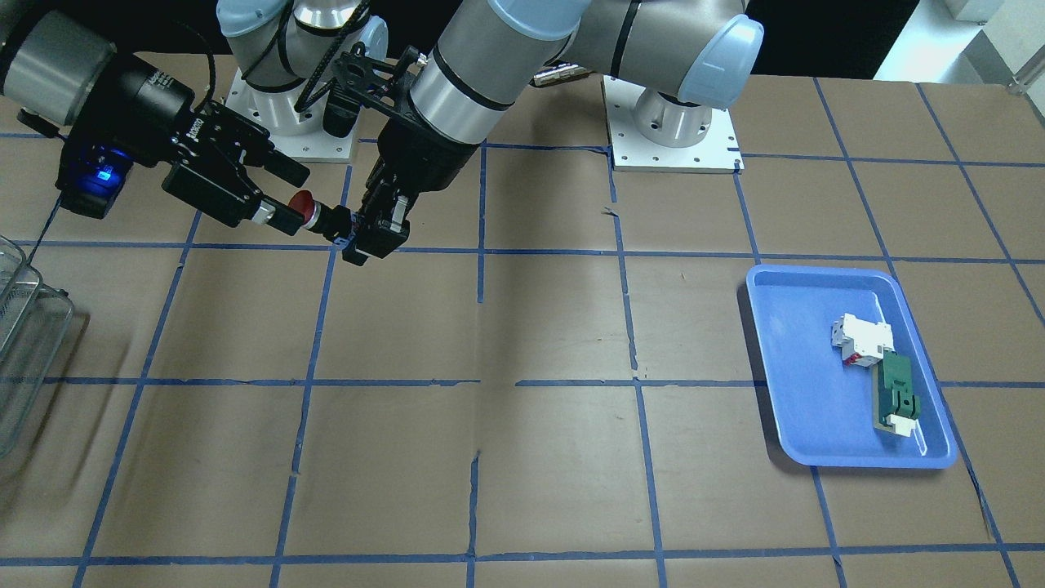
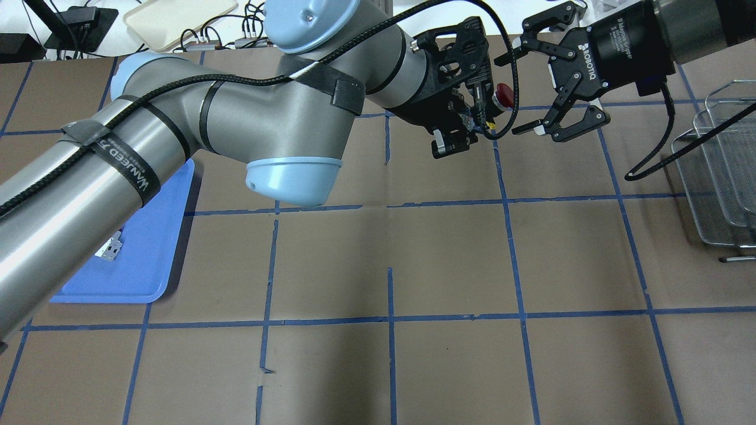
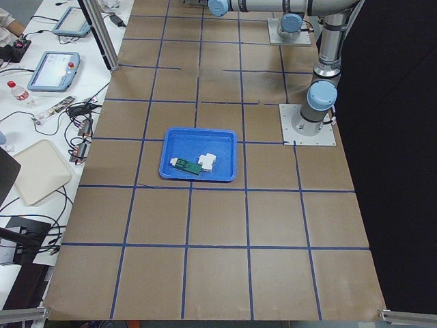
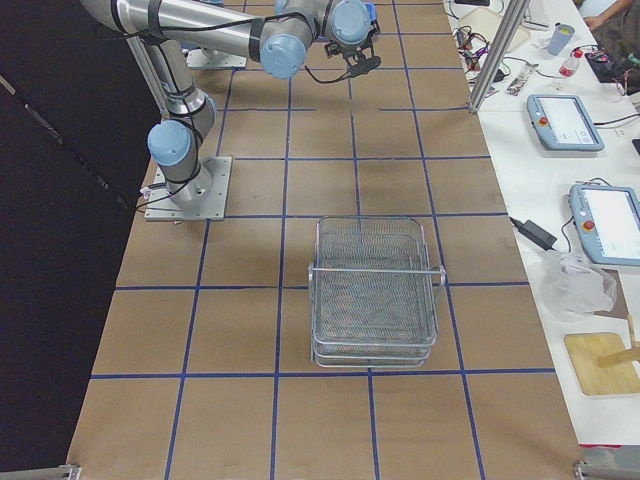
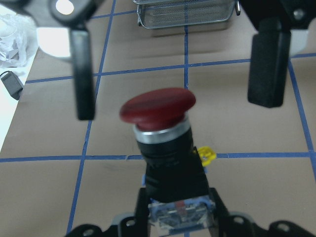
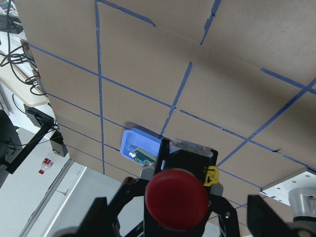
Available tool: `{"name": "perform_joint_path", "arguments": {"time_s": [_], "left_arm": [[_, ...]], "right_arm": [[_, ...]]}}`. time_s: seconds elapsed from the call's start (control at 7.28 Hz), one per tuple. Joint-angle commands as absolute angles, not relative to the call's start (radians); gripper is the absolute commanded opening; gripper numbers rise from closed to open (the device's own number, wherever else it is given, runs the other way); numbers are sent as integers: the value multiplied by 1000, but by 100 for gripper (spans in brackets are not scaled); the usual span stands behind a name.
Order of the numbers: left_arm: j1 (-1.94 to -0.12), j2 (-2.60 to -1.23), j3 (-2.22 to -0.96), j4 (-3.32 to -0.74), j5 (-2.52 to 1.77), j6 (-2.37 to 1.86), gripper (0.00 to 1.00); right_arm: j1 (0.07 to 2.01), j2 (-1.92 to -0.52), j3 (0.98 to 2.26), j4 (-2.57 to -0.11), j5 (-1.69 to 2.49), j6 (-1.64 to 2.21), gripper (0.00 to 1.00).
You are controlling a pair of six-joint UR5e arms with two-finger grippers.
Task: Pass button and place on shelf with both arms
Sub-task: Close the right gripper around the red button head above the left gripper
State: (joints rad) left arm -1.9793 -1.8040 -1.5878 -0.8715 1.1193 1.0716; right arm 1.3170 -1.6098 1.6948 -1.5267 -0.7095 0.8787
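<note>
The button [image 1: 317, 214] hangs in the air, its red cap [image 2: 504, 94] pointing away from my left gripper [image 2: 469, 124], which is shut on its black body and clear rear block. In the left wrist view the button [image 5: 160, 128] stands upright in the middle. My right gripper [image 2: 512, 94] is open, with one finger [image 5: 84, 74] on each side of the cap and not touching it. The right wrist view shows the cap [image 6: 177, 198] head-on. The wire-mesh shelf [image 4: 375, 290] stands on the table off to the robot's right [image 2: 720, 165].
A blue tray [image 1: 849, 367] on the robot's left side holds a white-and-red block [image 1: 861, 336] and a green-and-white flat part [image 1: 896, 400]. Both arm bases [image 1: 673, 122] are bolted at the table's back. Brown paper with blue tape lines covers the table.
</note>
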Motion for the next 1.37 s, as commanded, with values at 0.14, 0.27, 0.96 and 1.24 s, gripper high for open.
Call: {"name": "perform_joint_path", "arguments": {"time_s": [0.14, 0.27, 0.96, 1.24], "left_arm": [[-1980, -1801, -1586, -871, 1118, 1072, 0], [-1980, -1801, -1591, -871, 1118, 1072, 0], [-1980, -1804, -1589, -871, 1118, 1071, 0], [-1980, -1805, -1589, -871, 1118, 1071, 0]], "right_arm": [[1319, -1606, 1726, -1566, -712, 890, 100], [1319, -1608, 1726, -1569, -707, 911, 100], [1322, -1583, 1723, -1578, -680, 959, 100], [1322, -1582, 1724, -1577, -680, 963, 100]]}}
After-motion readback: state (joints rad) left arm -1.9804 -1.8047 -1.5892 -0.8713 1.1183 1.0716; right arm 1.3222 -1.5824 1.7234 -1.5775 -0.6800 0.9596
